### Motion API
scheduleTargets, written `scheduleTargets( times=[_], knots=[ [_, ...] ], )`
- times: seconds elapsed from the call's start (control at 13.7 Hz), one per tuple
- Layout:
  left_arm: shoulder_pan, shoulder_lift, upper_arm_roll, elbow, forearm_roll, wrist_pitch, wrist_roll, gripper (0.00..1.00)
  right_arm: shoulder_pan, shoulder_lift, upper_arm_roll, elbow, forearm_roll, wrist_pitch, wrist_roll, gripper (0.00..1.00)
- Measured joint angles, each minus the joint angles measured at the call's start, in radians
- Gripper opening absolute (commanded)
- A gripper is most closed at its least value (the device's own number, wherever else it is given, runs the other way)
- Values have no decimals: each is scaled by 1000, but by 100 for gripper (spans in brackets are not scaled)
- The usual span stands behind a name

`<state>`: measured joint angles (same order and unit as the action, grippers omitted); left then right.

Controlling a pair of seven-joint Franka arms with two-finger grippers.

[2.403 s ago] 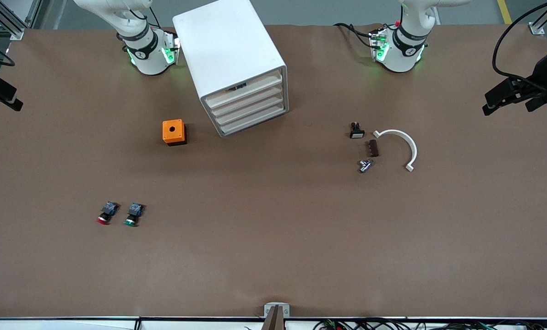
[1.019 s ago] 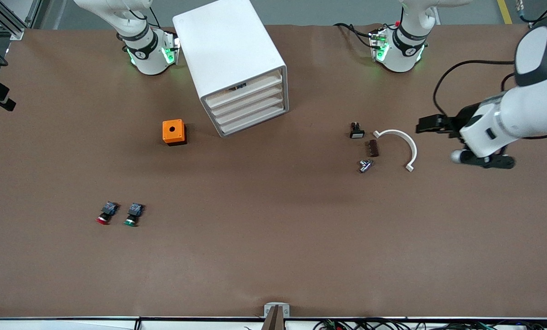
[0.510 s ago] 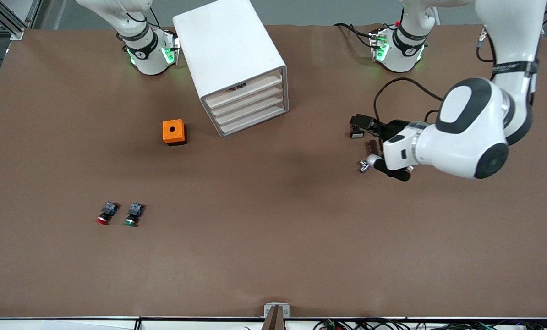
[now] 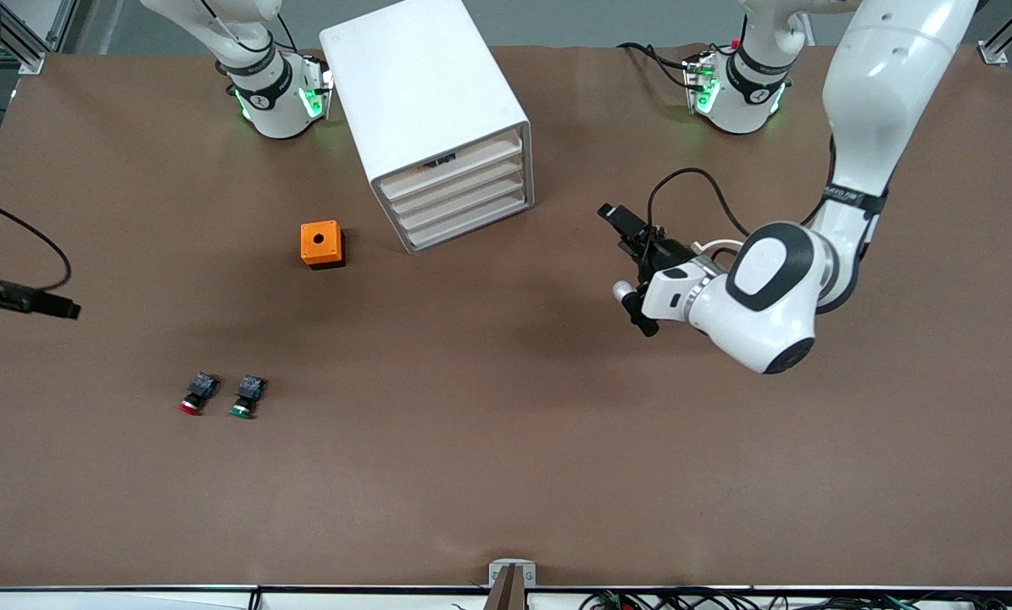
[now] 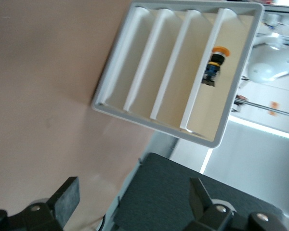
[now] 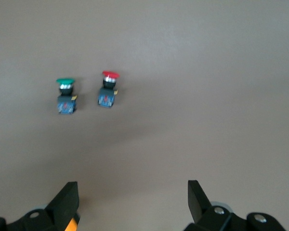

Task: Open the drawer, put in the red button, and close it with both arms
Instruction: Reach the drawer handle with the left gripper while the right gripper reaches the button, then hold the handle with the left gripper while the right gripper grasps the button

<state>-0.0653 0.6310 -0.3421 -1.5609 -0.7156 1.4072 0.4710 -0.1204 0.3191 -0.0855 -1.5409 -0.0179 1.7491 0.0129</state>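
The red button [image 4: 190,405] [image 6: 110,89] lies on its side on the brown table toward the right arm's end, beside a green-capped one. The white cabinet [image 4: 425,93] stands between the arm bases. Its compartments are open at the front. My left gripper [image 4: 633,307] [image 5: 133,182] hangs open and empty over the table, facing the cabinet's front from a distance. My right gripper [image 6: 131,185] is open and empty, above the table and short of both buttons. In the front view it and its arm show at the edge.
The green button [image 4: 241,407] [image 6: 65,94] is a finger's width from the red one. An orange box with a hole [image 4: 322,244] sits beside the cabinet. A button with an orange cap [image 5: 214,65] lies in the cabinet's top compartment. Small parts lie hidden under the left arm.
The left arm has swung in from its end of the table, over the small parts, toward the cabinet's front. The right arm has come into view at its edge. Both grippers stayed open.
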Motion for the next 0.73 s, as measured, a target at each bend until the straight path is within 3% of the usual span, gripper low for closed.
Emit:
scheduleTargets(
  times=[0.29,0.73],
  knots=[
    [-19,62,-33,-41,-115,62,76,100,1,115,4,-115,2,277,1,100],
    [-174,70,-40,-102,-257,237,100,100,7,204,9,-198,2,509,39,100]
  ],
)
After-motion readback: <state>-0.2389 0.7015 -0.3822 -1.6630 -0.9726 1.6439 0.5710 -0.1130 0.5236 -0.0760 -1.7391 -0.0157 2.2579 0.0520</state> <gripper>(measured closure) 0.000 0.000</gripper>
